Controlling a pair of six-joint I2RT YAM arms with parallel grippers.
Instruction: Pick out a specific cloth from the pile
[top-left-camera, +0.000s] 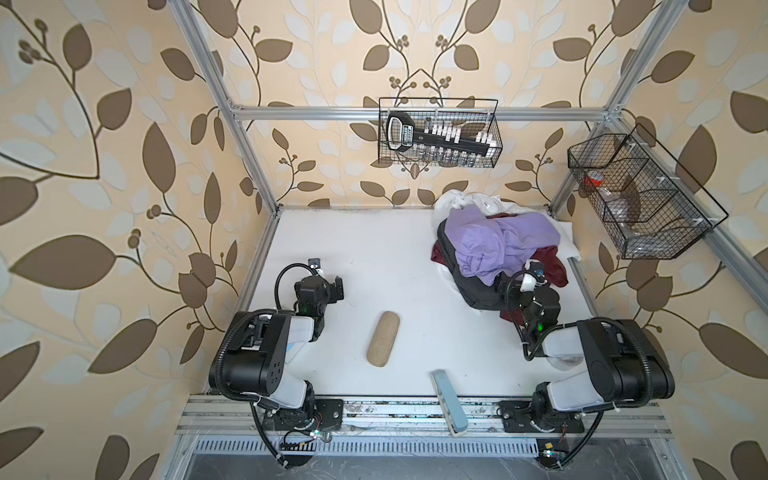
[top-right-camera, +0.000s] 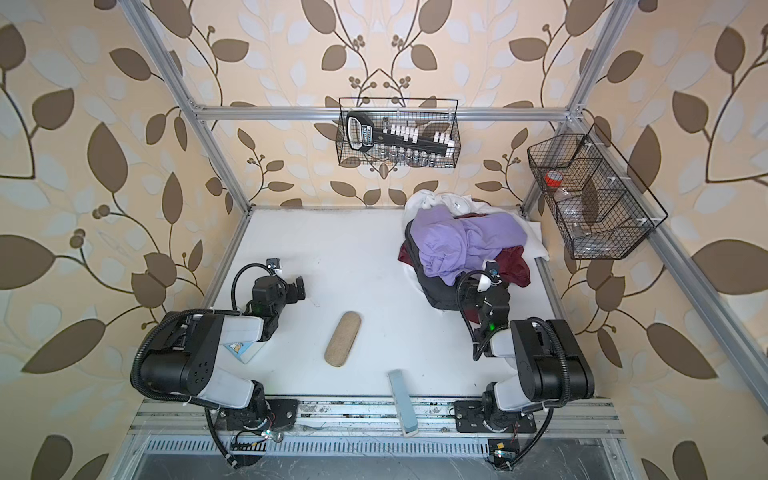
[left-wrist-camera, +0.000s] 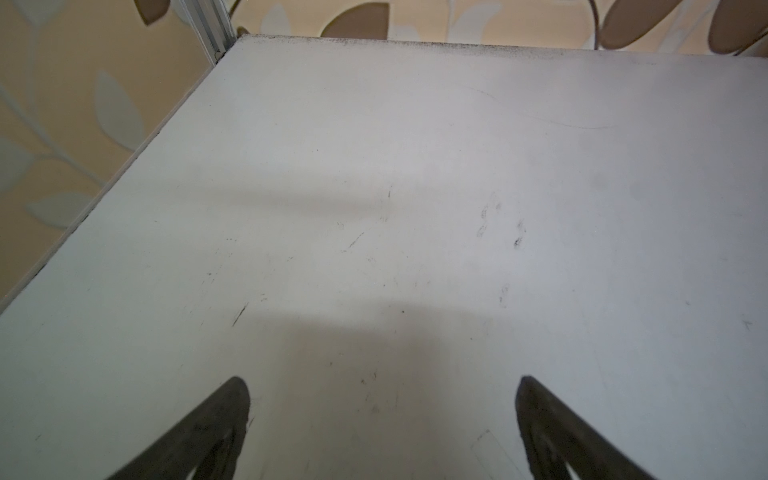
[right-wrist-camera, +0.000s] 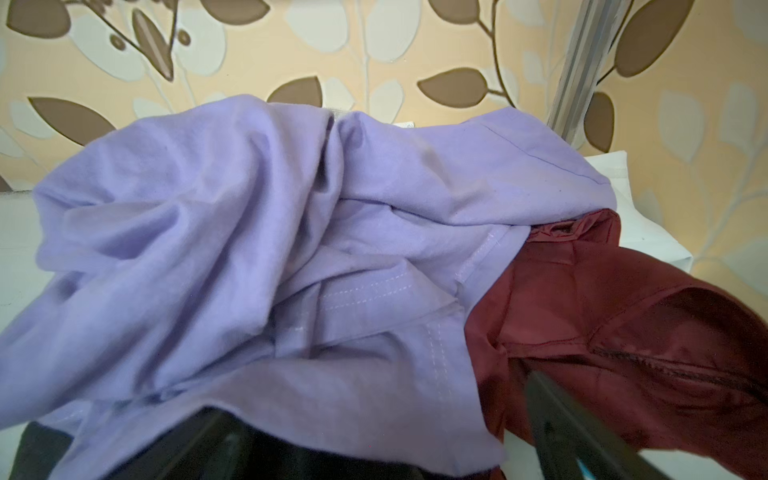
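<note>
- The white bench (top-left-camera: 374, 249) filled the middle of both top views, with most of its surface bare.
- The pile (top-left-camera: 498, 232) sat toward the bench's 2 o'clock corner, with white fabric on its far side.
- The cloth (top-left-camera: 478, 291), black and matte, lay at the pile's 7 o'clock side. It was partly under the lilac garment (top-left-camera: 503, 249), and a dark strip ran up the pile's 9 o'clock edge (its sleeves could not be made out).
- The lilac garment was crumpled on top of the pile. In the right wrist view its stitched hem lay over the black fabric.
- The maroon garment (right-wrist-camera: 602, 332) showed from under the lilac at the pile's 4 o'clock side.
- The tan case (top-left-camera: 383, 338) lay alone at the bench's 7 o'clock, well apart from the pile.
- The blue-grey block (top-left-camera: 449, 403) lay across the bench's 6 o'clock edge.
- The right gripper (right-wrist-camera: 370, 395) was released at the pile's 5 o'clock side. Its jaws stood wide apart, one over the maroon and the other by the black cloth, clamping nothing.
- The left gripper (left-wrist-camera: 382, 380) was also released, at 9 o'clock over bare bench, grasping nothing.
</note>
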